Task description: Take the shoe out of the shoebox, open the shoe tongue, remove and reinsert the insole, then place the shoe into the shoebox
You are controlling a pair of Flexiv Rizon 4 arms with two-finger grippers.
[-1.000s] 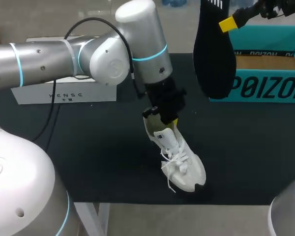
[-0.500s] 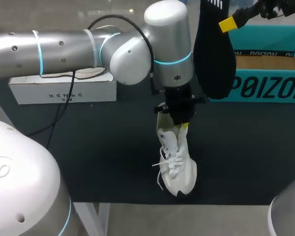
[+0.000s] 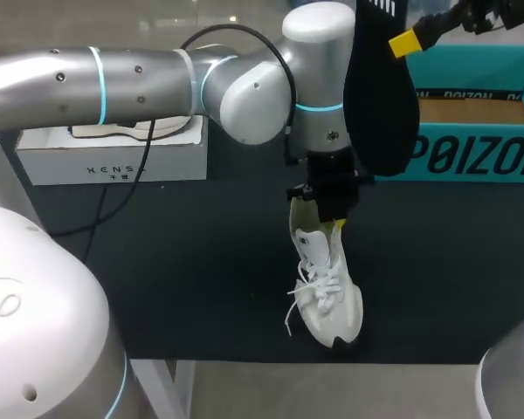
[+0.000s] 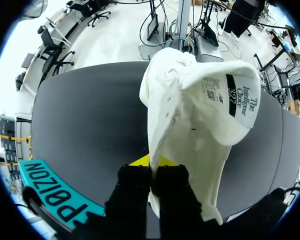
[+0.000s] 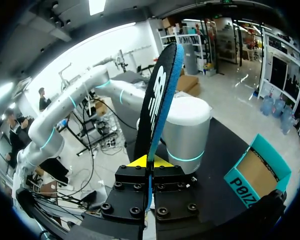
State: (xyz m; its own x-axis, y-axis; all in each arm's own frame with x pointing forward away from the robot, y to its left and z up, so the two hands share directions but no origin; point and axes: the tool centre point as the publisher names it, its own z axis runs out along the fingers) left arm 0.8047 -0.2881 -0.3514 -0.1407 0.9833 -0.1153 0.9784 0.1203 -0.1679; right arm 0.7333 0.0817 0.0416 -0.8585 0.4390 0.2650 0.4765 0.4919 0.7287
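The left jaws are closed on the white shoe (image 3: 327, 288). In the left wrist view both dark fingers press together on the rim of its opening, with only a sliver of yellow tip showing behind, so they are clamped tight on the shoe. The shoe hangs heel-up from the left arm (image 3: 244, 87). Its toe seems to rest on the bench (image 3: 175, 279) near the front edge, though contact is hard to confirm.

The right arm is almost wholly cut off in the head view, where one yellow fingertip (image 3: 404, 42) shows. The right jaws are closed on the black insole (image 3: 380, 96), held upright above the bench with its top cut off. It hides part of the teal shoebox (image 3: 472, 113), itself cut off at the side.

The bench is dark and matte. A white box (image 3: 113, 161) stands at its far left.
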